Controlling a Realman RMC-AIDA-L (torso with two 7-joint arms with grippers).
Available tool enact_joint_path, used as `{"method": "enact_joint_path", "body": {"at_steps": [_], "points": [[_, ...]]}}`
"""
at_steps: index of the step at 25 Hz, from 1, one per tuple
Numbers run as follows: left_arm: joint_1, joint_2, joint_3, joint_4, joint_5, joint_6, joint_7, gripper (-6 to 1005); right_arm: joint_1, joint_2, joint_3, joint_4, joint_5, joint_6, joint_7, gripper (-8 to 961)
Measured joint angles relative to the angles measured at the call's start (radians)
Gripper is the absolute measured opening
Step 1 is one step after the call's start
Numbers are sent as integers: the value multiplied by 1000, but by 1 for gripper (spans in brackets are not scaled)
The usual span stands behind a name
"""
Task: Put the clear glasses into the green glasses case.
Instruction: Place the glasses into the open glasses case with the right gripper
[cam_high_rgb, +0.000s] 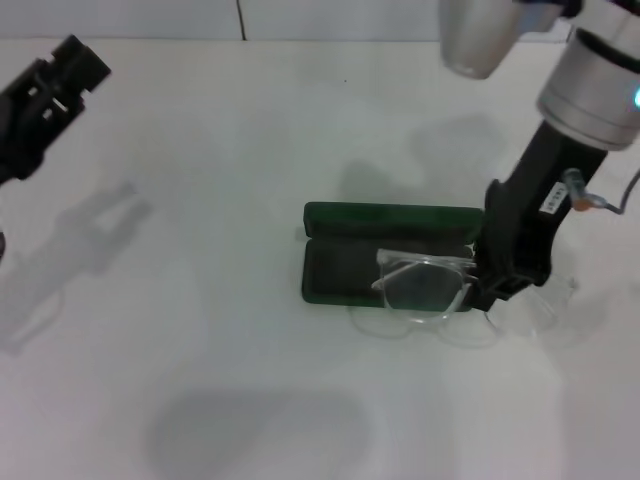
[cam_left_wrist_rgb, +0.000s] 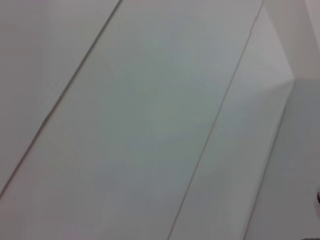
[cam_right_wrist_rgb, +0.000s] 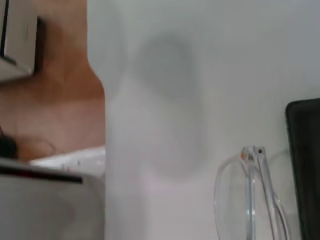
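The green glasses case (cam_high_rgb: 345, 270) lies open in the middle of the white table, its lid (cam_high_rgb: 390, 217) standing up at the back and its dark lining showing. The clear glasses (cam_high_rgb: 425, 285) hang tilted over the case's right end, partly past its front edge. My right gripper (cam_high_rgb: 484, 288) comes down from the upper right and is shut on their middle. The right wrist view shows one clear lens and hinge (cam_right_wrist_rgb: 250, 200) close up, beside the case's dark edge (cam_right_wrist_rgb: 305, 165). My left gripper (cam_high_rgb: 60, 75) is parked high at the far left, open.
The white table (cam_high_rgb: 200, 380) spreads around the case, with soft shadows at the left and front. The right wrist view shows the table's edge with a brown floor (cam_right_wrist_rgb: 60, 115) and a grey box (cam_right_wrist_rgb: 45, 205) beyond it. The left wrist view shows only white panels (cam_left_wrist_rgb: 150, 125).
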Motion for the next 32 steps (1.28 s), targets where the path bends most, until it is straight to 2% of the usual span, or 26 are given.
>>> {"method": "enact_joint_path", "body": {"at_steps": [5,13,21,32], "points": [[4,-11,1,-9,45,0,49,487,48,5,-93,61,-38,74,-59,110],[34,-28,0,-27,57,5,118,487,100,11,-300,160,-54,277,-87,111],[61,-31,-4,-47,58,7,153,486,110,12,-315,174,-3,357,-79,111],[55,-27,-6,-47,58,7,155,486,101,12,-333,184,38,406,-6,111]]}}
